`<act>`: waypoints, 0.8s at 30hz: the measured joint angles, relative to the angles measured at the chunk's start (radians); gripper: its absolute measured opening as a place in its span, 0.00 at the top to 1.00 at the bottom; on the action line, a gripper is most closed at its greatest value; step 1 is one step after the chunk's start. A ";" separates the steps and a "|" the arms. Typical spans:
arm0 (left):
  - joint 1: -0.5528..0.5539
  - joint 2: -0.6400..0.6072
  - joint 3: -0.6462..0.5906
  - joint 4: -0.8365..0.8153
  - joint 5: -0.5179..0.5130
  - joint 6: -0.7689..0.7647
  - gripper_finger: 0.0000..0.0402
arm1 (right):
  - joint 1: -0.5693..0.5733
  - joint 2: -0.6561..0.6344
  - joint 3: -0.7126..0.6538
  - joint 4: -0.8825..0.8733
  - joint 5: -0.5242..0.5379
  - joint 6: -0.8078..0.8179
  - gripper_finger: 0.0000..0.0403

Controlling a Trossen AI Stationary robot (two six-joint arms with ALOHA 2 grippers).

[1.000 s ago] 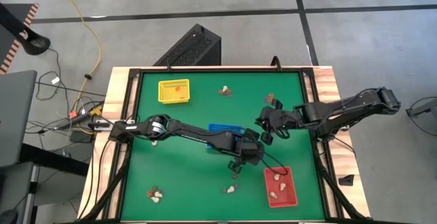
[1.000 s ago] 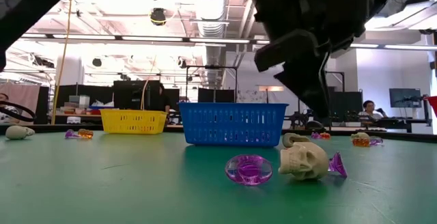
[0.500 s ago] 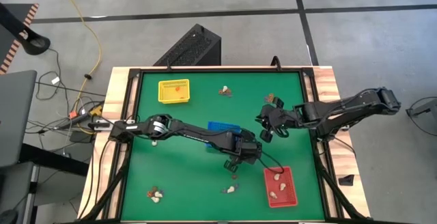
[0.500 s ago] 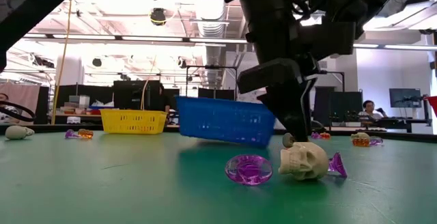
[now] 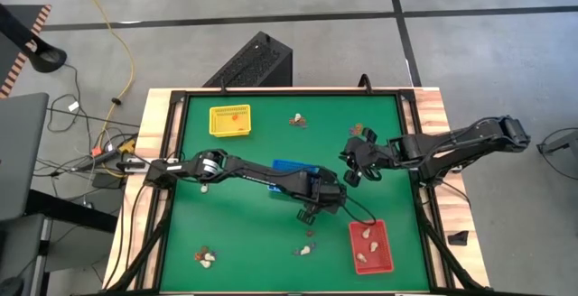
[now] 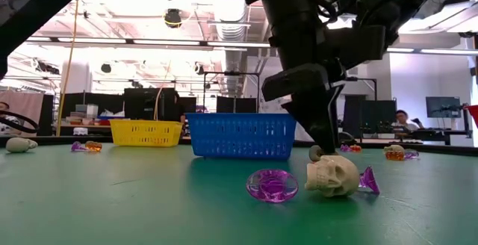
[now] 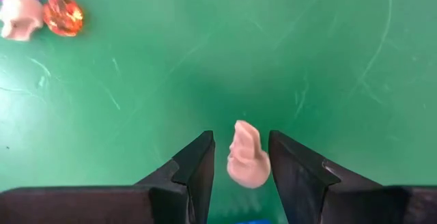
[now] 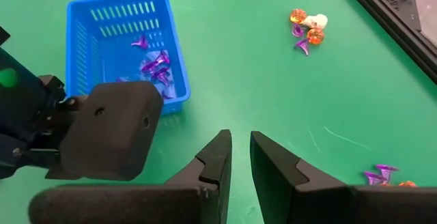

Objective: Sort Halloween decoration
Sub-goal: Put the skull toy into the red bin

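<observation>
My left gripper (image 5: 312, 213) (image 7: 240, 136) is open and low over the mat at the table's middle. Its fingers stand on either side of a small cream-white trinket (image 7: 246, 159) (image 6: 315, 154) that lies on the green mat. My right gripper (image 5: 352, 171) (image 8: 240, 136) hovers right of centre, its fingers a narrow gap apart with nothing between them. The blue tray (image 5: 287, 165) (image 8: 82, 46) holds purple trinkets (image 8: 157, 67). The yellow tray (image 5: 229, 120) stands far left and the red tray (image 5: 371, 246) near right, with cream pieces in it. My left gripper comes at the cream trinket slanting down from above. The trinket lies on the mat close against one finger (image 7: 290, 169), with a clear gap to the other (image 7: 201, 162). Whether that finger touches it, I cannot tell.
Loose trinkets lie in small clusters on the mat (image 5: 297, 120) (image 5: 358, 132) (image 5: 206, 258) (image 5: 307, 249). Near the front edge are a cream skull (image 6: 332, 176) and a purple ring (image 6: 272, 185). My left arm stretches over the blue tray.
My left gripper has sunk toward the mat, down around the cream trinket, and is still moving slowly. The blue tray has tipped for a moment, slid a little toward the table's left and now stands level again.
</observation>
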 joint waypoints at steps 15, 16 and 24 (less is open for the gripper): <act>0.012 0.012 0.001 -0.032 0.036 -0.015 0.68 | 0.001 0.000 0.000 -0.078 0.006 0.029 0.79; 0.015 0.016 0.001 -0.032 0.037 -0.017 0.68 | 0.001 -0.001 0.000 -0.093 0.006 0.036 0.79; 0.019 0.037 0.005 -0.048 0.056 -0.001 0.68 | 0.002 -0.004 0.000 -0.136 0.026 0.072 0.79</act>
